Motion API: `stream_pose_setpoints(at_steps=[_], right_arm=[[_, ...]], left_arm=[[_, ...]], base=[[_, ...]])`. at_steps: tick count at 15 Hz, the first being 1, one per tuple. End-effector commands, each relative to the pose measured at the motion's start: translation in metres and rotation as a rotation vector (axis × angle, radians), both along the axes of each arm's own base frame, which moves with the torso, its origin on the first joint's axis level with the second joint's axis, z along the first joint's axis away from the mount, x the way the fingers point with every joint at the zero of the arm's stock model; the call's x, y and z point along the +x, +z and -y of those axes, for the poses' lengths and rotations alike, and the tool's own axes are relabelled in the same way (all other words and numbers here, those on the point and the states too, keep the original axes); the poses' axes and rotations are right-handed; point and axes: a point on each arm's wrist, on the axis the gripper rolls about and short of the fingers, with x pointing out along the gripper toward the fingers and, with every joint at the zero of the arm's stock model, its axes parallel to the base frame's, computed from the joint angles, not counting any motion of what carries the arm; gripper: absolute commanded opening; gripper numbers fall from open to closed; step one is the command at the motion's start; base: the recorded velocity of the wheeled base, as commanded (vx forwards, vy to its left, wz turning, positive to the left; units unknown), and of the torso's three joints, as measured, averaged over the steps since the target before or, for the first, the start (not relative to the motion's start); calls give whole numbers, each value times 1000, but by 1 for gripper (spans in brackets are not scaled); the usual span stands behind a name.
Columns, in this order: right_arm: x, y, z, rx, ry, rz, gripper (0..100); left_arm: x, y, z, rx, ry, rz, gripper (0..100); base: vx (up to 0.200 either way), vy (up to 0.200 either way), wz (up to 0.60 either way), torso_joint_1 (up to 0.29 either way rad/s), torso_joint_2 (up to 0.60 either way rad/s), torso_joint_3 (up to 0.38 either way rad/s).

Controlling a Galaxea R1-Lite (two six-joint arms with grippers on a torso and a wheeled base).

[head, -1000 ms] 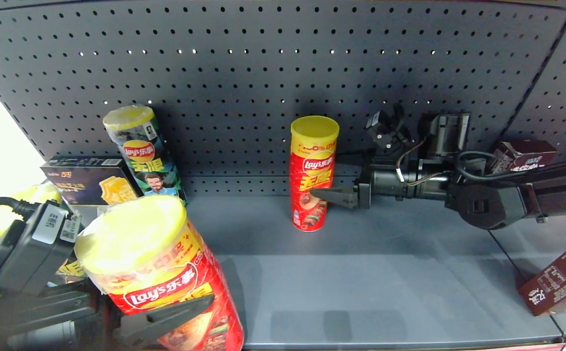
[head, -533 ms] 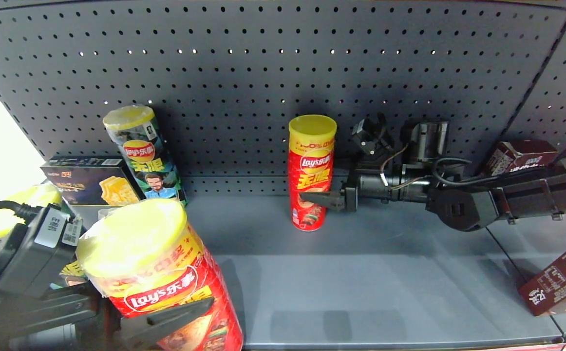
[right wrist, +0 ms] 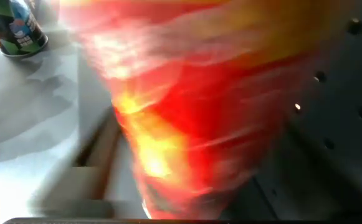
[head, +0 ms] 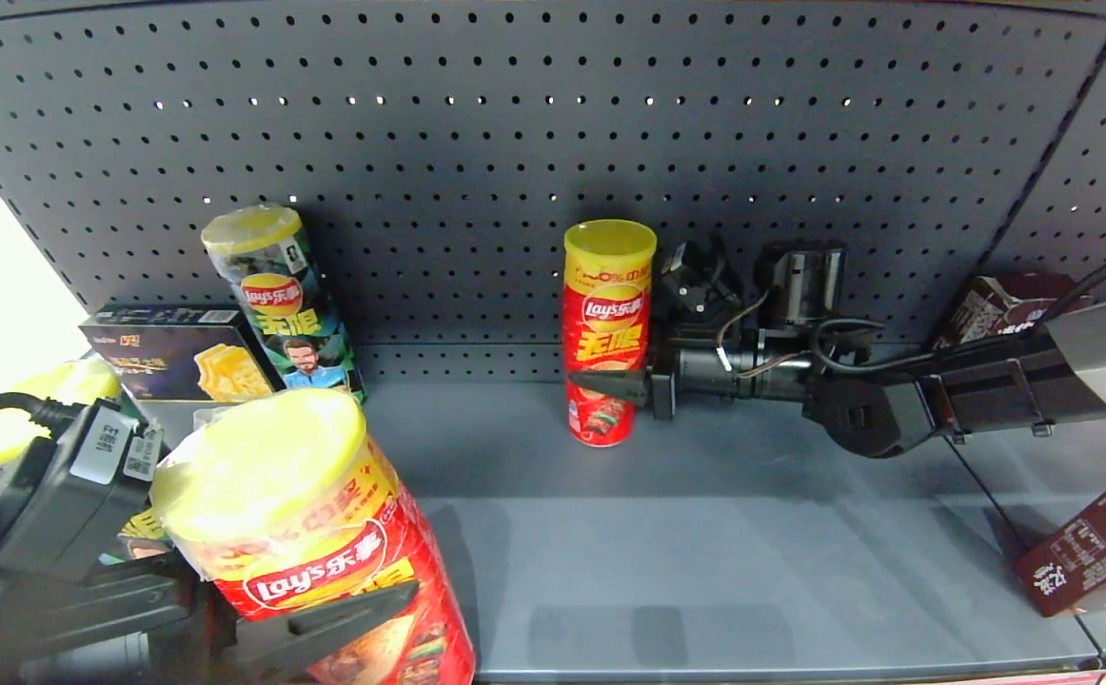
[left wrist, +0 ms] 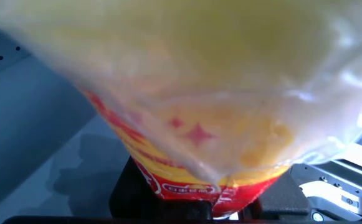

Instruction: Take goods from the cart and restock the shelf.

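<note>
A red chips can [head: 607, 314] with a yellow lid stands upright on the grey shelf [head: 705, 533], close to the pegboard. My right gripper [head: 583, 373] comes in from the right and is open, one finger in front of this can and the other hidden behind it. The same can [right wrist: 193, 112] sits close between the fingers in the right wrist view. At the lower left my left gripper [head: 372, 561] is shut on a second, larger-looking red can [head: 306, 514], tilted over the shelf's front edge. Its yellow lid [left wrist: 218, 74] is close up in the left wrist view.
A green chips can [head: 279, 300] leans against the pegboard at the left, with a black box [head: 172, 352] beside it. Brown boxes [head: 1096, 542] lie at the right, one [head: 1010, 300] near the back. Bare shelf floor stretches between the two red cans.
My right arm has slid left, so its fingers reach farther along the standing red can. That can shifted slightly left and back. The left arm and its can stayed nearly still.
</note>
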Motion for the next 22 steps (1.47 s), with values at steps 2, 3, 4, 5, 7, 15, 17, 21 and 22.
stream_pose_setpoints(at_steps=[2,3,4,5,7,15,17,21,22], right_arm=[[-2,0,1,-4,-13,-2,0],[-4,0,2,-5,-19,-3,0],[-7,4,3,-2,-23,1,0],[-11,6,4,0,-19,3,0],[-25,16,5,6,-7,10,0],[-115,28,34,10,62,-9,0],[-128,17,33,17,84,-16,0],[-148,-16,36,14,101,-53,0],[-150,-21,37,8,100,-62,0]], left_arm=[[0,0,0,0,0,0,0],[0,0,0,0,0,0,0],[0,0,0,1,1,-1,0],[0,0,0,0,0,0,0],[0,1,0,-1,3,3,0],[-1,2,0,-4,3,9,0],[-1,3,0,-5,4,12,0],[-1,2,-1,-4,4,10,0],[-1,2,-1,-3,7,9,0]], base=[[0,0,0,0,0,0],[0,0,0,0,0,0],[0,0,0,0,0,0],[0,0,0,0,0,0],[0,0,0,0,0,0],[0,0,0,0,0,0],[0,0,0,0,0,0],[0,0,0,0,0,0],[0,0,0,0,0,0]])
